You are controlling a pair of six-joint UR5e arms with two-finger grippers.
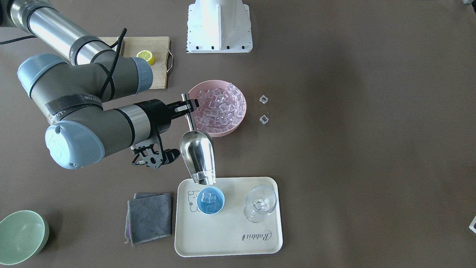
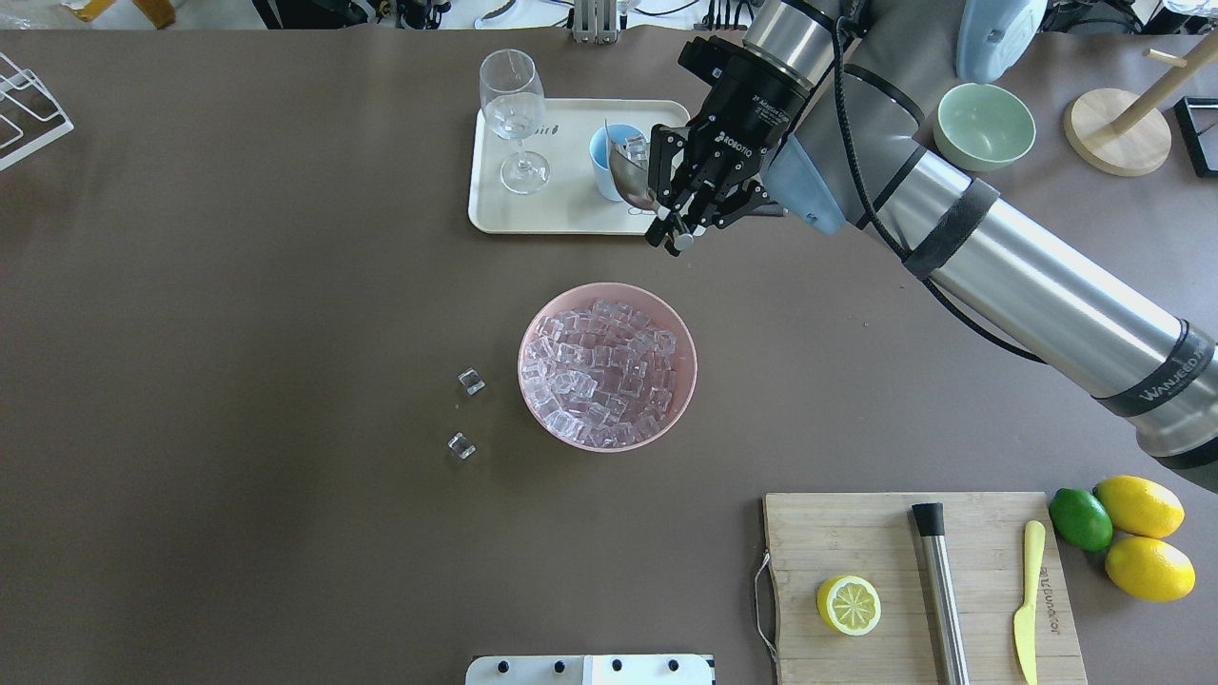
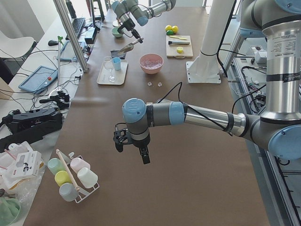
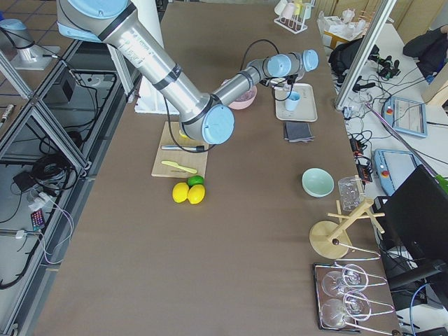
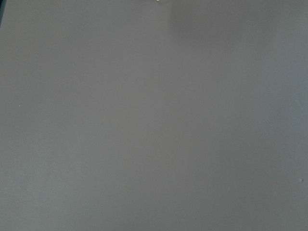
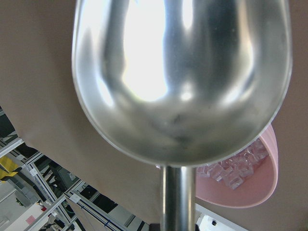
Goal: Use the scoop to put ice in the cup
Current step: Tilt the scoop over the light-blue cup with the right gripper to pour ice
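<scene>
My right gripper (image 1: 187,107) is shut on the thin handle of the steel scoop (image 1: 198,154). The scoop is tilted mouth-down over the light-blue cup (image 1: 210,200), which stands on the cream tray (image 1: 227,250). A few ice cubes (image 1: 208,201) lie in the cup. Many more ice cubes (image 1: 222,106) fill the pink bowl (image 1: 227,131) behind the scoop. The overhead view shows the right gripper (image 2: 677,217), the scoop (image 2: 630,177) and the cup (image 2: 601,160). The scoop's inside (image 6: 183,72) fills much of the right wrist view. My left gripper (image 3: 140,151) hangs over bare table; I cannot tell if it is open.
Two loose ice cubes (image 1: 263,99) (image 1: 264,119) lie on the table beside the pink bowl. A clear wine glass (image 1: 260,203) stands on the tray. A grey cloth (image 1: 150,217) lies next to the tray, with a pale green bowl (image 1: 20,236) further off. A cutting board (image 2: 856,533) holds a lemon half.
</scene>
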